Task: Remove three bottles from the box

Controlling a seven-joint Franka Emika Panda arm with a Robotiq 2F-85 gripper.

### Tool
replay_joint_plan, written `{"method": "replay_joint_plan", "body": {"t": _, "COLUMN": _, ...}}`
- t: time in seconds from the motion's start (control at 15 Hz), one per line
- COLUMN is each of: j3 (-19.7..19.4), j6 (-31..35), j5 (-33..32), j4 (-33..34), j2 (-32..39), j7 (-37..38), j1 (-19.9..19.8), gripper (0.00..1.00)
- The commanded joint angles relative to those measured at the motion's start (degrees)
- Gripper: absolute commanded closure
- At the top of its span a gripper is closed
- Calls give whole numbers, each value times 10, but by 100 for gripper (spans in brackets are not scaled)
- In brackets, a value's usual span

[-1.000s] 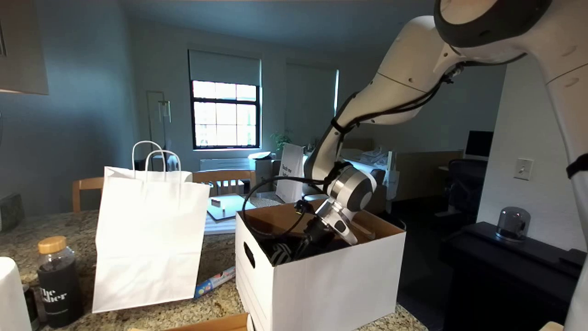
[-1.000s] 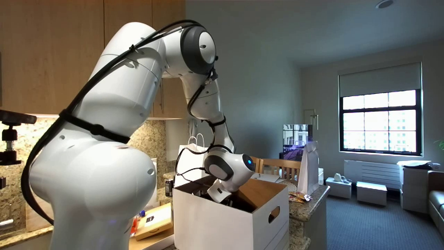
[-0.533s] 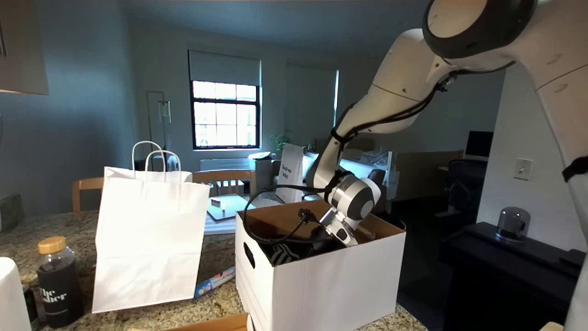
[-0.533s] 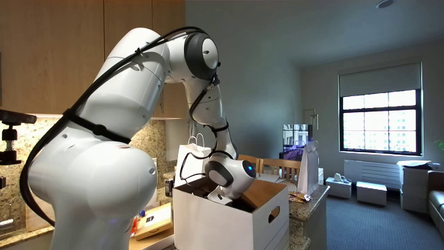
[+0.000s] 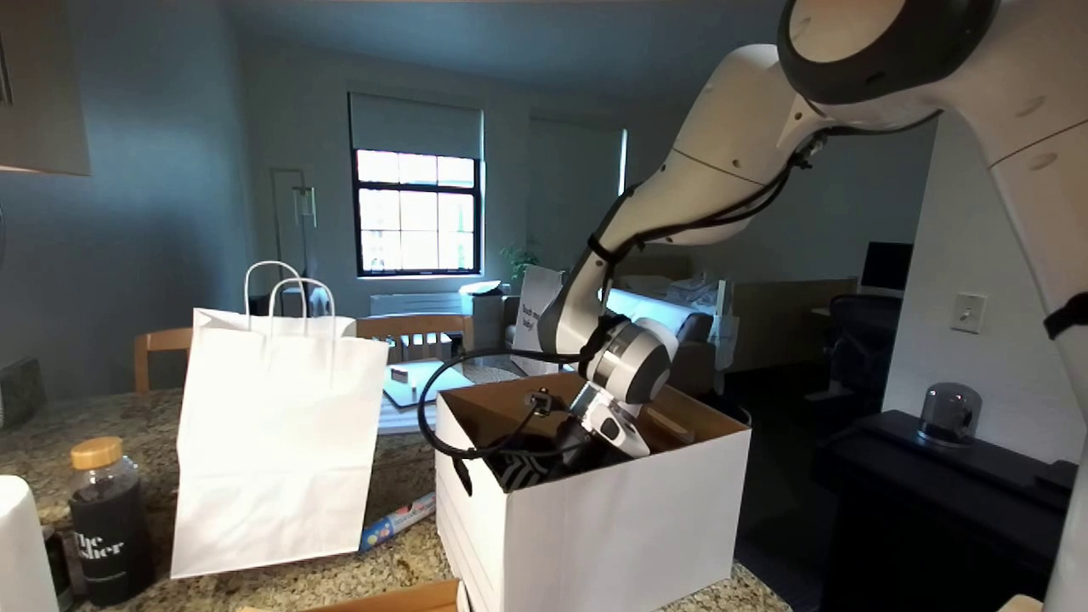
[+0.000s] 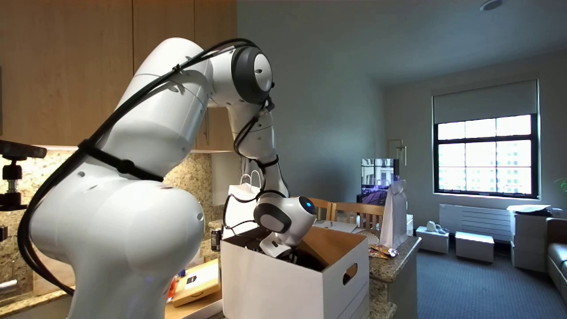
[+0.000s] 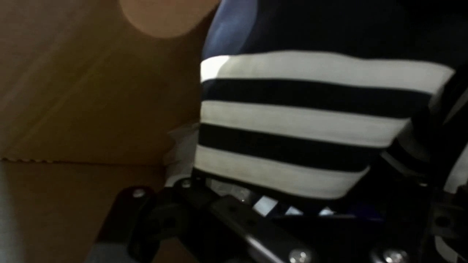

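Room mostly dim. Window [image 6: 486, 155] at 3 o'clock in an exterior view, bright with daylight, shade [image 6: 486, 103] partly down; wooden cupboards [image 6: 66, 71] at 10, blue-grey carpet [image 6: 465, 283] at 4. In an exterior view, light switch [image 5: 967, 313] on a pale wall [image 5: 1003, 365] at 3 o'clock, wooden chair [image 5: 416, 324] at 9.

Your box [image 5: 629, 535] is white outside, brown inside. In your wrist view, dark fabric [image 7: 292, 115] carries three broad off-white stripes. Your arm [image 6: 150, 128] is white with dark grey sections. You have a white handled bag [image 5: 276, 442], a tan-topped dark flask [image 5: 110, 540] with white lettering, a mostly blue tube [image 5: 398, 521] and a speckled beige-and-brown counter [image 5: 399, 565].
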Motion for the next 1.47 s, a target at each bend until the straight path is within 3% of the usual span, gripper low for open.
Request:
{"method": "replay_joint_plan", "body": {"t": 0.0, "j3": 0, "j6": 1, "j5": -36, "j4": 2, "j2": -3, "j7": 40, "j1": 9, "gripper": 0}}
{"method": "replay_joint_plan", "body": {"t": 0.33, "j3": 11, "j6": 8, "j5": -29, "j4": -17, "j2": -20, "j7": 29, "j1": 14, "gripper": 0}}
{"method": "replay_joint_plan", "body": {"t": 0.93, "j3": 38, "j6": 79, "j5": -44, "j4": -77, "j2": -75, "j7": 17, "j1": 56, "gripper": 0}}
{"method": "replay_joint_plan", "body": {"t": 1.4, "j3": 44, "j6": 83, "j5": -75, "j4": -107, "j2": -113, "j7": 18, "j1": 55, "gripper": 0}}
